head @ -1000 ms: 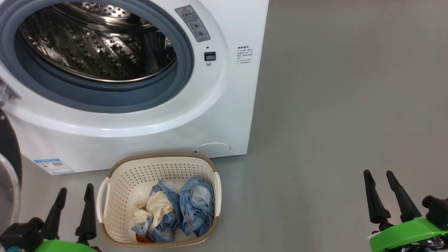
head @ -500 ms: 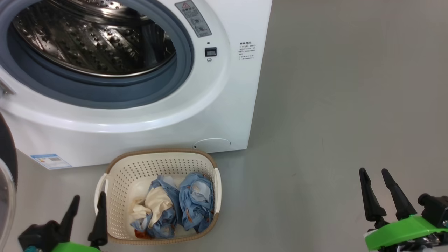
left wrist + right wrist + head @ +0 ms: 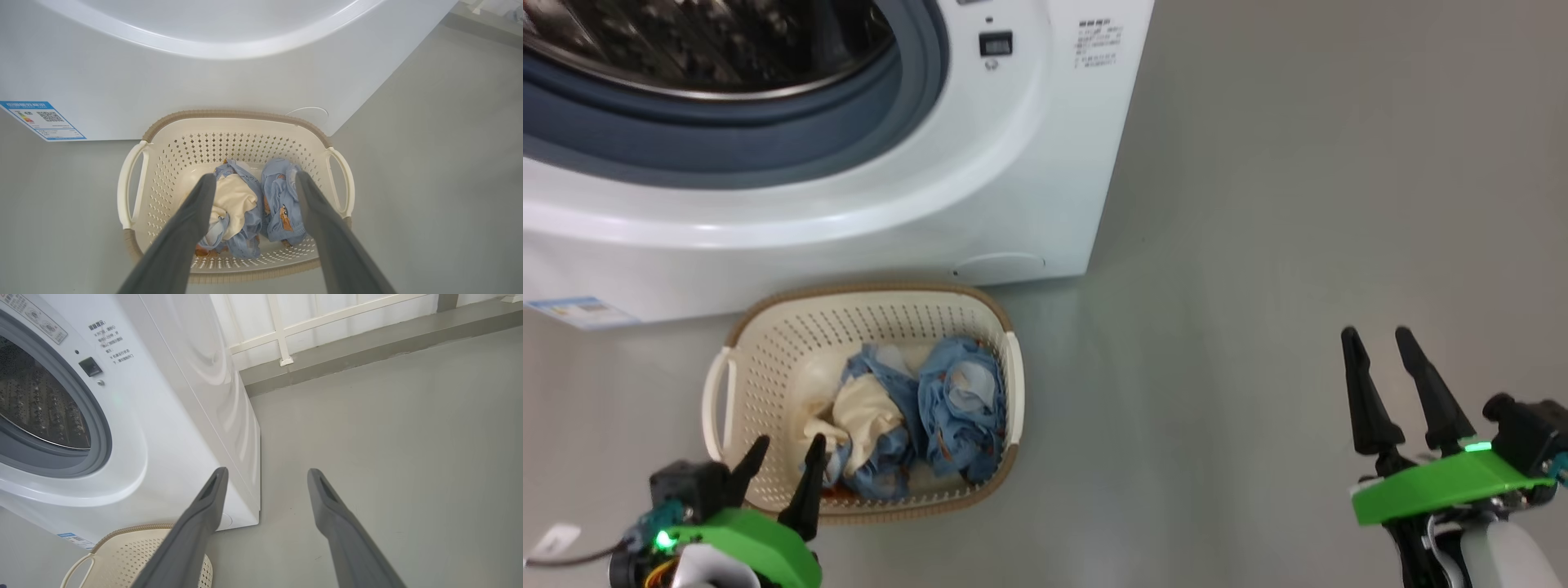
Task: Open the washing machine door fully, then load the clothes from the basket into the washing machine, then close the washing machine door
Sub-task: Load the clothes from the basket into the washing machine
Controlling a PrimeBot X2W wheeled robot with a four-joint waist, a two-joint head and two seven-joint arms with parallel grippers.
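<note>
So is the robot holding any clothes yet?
No, nothing. The left pincer hovers open over the clothes in the basket; the right pincer is open over the floor.

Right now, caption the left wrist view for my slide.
Open left pincer aimed at the clothes in the basket in front of the washing machine.

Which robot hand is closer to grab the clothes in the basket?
Left. The left gripper is open at the near rim of the basket, and its wrist view shows its fingers framing the clothes. The right gripper, also open, hangs over the floor well off to the side.
</note>
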